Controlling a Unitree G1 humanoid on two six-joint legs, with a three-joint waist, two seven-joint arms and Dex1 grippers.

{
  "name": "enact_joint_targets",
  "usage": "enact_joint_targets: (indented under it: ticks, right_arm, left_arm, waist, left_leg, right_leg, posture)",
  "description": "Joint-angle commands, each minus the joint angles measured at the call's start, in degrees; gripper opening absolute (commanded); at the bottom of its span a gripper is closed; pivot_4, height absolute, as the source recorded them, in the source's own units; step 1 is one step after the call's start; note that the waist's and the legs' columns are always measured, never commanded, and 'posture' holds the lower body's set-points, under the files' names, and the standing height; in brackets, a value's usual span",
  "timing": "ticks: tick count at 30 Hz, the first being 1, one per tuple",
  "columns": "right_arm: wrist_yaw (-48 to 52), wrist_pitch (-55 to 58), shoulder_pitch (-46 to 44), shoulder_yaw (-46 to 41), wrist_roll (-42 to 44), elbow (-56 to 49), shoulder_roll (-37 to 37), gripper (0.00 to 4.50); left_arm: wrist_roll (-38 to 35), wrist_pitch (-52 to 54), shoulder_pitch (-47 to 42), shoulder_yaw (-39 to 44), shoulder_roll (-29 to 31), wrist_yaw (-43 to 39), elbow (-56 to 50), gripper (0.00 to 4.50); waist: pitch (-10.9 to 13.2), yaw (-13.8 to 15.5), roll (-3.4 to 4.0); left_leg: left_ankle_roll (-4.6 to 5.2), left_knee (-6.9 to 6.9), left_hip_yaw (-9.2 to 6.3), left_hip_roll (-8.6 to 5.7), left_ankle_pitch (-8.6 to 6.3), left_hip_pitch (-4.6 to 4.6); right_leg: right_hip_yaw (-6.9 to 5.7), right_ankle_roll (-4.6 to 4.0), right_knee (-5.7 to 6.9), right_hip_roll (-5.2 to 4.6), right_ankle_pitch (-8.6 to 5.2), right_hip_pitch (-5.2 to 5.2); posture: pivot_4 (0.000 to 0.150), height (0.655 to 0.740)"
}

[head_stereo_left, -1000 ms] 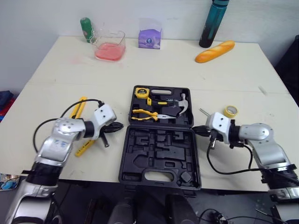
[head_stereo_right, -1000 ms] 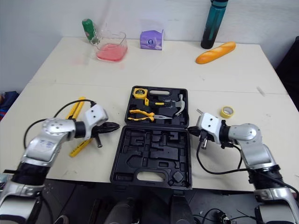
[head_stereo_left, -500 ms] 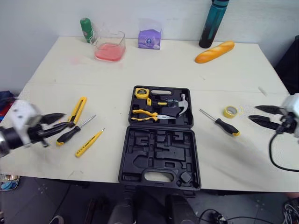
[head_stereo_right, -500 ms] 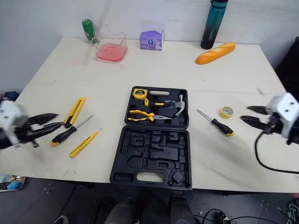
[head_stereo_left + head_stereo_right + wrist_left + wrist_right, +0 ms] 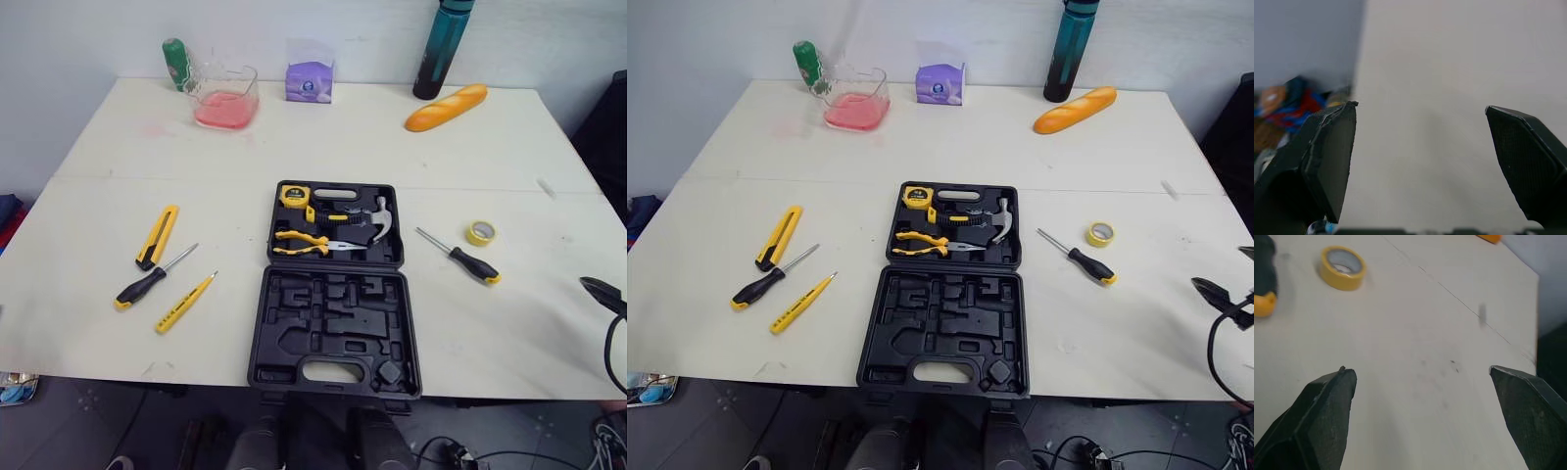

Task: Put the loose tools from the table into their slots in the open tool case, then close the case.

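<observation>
Looking forward and down from the head through both eyes, taking in the whole table (image 5: pixel 98 323) with the open tool case (image 5: pixel 336 323) at centre; sharing one scene bar a slight sideways offset. Looking along the left gripper (image 5: pixel 1420 107), close over the table's left edge. Looking along the right gripper (image 5: pixel 1418 369), close over the right side, catching the tape roll (image 5: pixel 1342 268) shared with both eyes.

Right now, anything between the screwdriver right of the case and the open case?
Nothing visible: bare table separates the screwdriver from the tool case. The tape roll lies on the screwdriver's other side, off that path.
</observation>
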Motion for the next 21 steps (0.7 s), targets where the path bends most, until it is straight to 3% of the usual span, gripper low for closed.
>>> enact_joint_targets:
  ticks: [1, 8, 14, 18, 21]
  right_arm:
    - [-0.8, -2.9, 0.7, -1.1, 0.6, 1.4, -0.5, 4.5]
    - [-0.1, -2.2, -0.8, 1.2, 0.9, 0.3, 0.2, 4.5]
    - [2.3, 0.7, -1.3, 2.9, 3.7, -7.2, 2.2, 4.5]
    - [10.4, 8.0, -1.5, 3.9, 15.4, -21.5, 7.3, 4.5]
    - [11.5, 11.9, -1.8, 5.5, 18.0, -28.0, 9.2, 4.5]
  left_arm:
    - [-1.7, -1.2, 0.5, 2.6, 1.6, 1.8, 0.2, 4.42]
    - [-3.0, 0.0, 1.4, 0.6, 0.5, 1.5, -4.3, 4.42]
    - [-5.7, 3.7, 3.1, 0.0, -1.3, -0.4, -11.5, 4.42]
    - [-7.3, 6.3, 3.7, -3.6, -1.3, -3.6, -19.0, 4.42]
    - [-7.5, 7.0, 3.6, -6.1, -0.4, -5.7, -23.3, 4.42]
  waist:
    - [0.0, 0.0, 0.0]
    - [0.0, 0.0, 0.01]
    - [0.0, -0.5, 0.01]
    - [0.0, -0.9, 0.01]
    - [0.0, -0.9, 0.02]
  left_leg:
    - [0.0, 0.01, 0.0, 0.01, 0.0, 0.01]
    - [-0.25, 0.01, -0.04, 0.05, -0.05, 0.0]
    - [-0.18, 0.01, 0.0, 0.09, -0.01, 0.0]
    - [-0.14, 0.01, -0.01, 0.15, 0.02, 0.01]
    - [-0.14, 0.03, -0.03, 0.15, 0.05, 0.01]
  right_leg:
    - [0.0, -0.03, 0.01, -0.01, 0.02, 0.01]
    - [-0.03, -0.1, 0.01, -0.03, 0.09, -0.01]
    - [-0.06, -0.1, 0.0, -0.03, 0.09, -0.02]
    - [-0.1, -0.1, 0.02, 0.02, 0.09, 0.01]
    - [-0.09, -0.12, 0.08, 0.03, 0.11, 0.02]
  posture:
    - [0.15, 0.74]
    - [0.15, 0.74]
    - [0.15, 0.74]
    - [0.15, 0.74]
    - [0.15, 0.74]
